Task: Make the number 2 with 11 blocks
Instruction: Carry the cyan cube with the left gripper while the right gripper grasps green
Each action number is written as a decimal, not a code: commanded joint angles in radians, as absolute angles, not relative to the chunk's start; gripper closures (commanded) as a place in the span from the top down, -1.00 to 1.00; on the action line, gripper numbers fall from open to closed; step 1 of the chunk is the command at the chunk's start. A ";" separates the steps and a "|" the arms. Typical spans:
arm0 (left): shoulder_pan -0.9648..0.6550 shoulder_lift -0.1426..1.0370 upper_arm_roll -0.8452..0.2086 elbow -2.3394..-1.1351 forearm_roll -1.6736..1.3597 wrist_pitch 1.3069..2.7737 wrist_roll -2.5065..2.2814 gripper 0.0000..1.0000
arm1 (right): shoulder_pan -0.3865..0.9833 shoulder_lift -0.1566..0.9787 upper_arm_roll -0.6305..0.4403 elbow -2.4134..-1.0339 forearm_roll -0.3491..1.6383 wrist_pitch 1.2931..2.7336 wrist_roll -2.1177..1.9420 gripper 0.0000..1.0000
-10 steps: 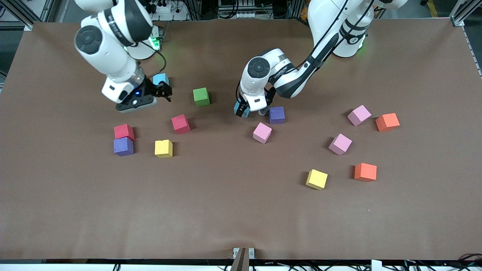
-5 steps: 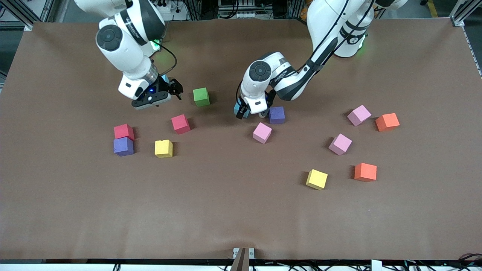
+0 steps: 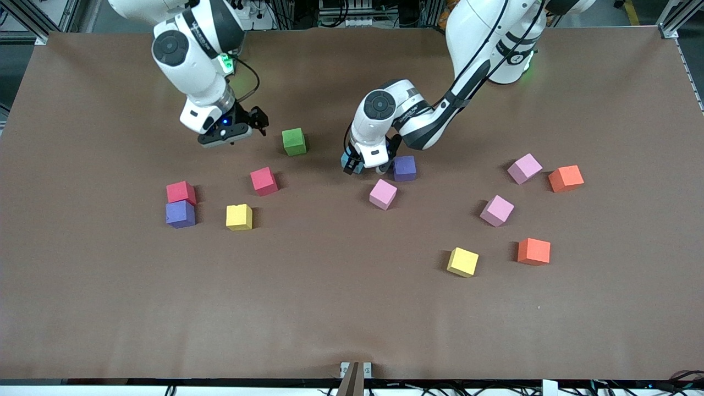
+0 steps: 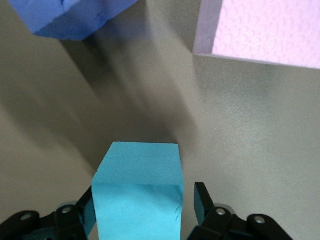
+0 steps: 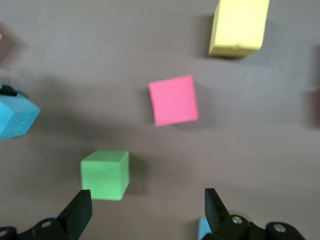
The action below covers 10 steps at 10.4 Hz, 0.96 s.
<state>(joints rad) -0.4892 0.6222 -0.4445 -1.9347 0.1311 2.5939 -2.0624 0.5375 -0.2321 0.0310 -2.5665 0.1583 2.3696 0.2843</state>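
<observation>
Left claw (image 3: pixel 352 163) closing on blue block (image 4: pixel 137 195) | right claw (image 5: pixel 147 212) spread | pink blocks (image 3: pixel 383 193): three

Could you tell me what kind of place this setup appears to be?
Probably a robotics lab: two white arms, a brown-covered table framed by aluminium rails, scattered foam blocks, and cables and power strips along the edge where the arms are mounted.
</observation>
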 commanded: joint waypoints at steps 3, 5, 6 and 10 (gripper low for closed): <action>-0.488 0.627 -0.488 -1.921 0.253 2.611 -1.944 -0.66 | 0.663 -0.212 0.028 -2.704 0.181 2.593 0.417 1.00; -0.469 0.606 -0.558 -1.927 0.252 2.600 -1.820 -0.66 | 0.699 -0.152 0.028 -2.733 0.181 2.701 0.422 1.00; -0.457 0.604 -0.592 -1.930 0.252 2.591 -1.749 -0.67 | 0.692 -0.144 0.026 -2.734 0.181 2.712 0.422 1.00; -0.420 0.588 -0.722 -1.927 0.224 2.369 -1.467 -0.67 | 0.542 -0.146 0.018 -2.734 0.181 2.701 0.249 1.00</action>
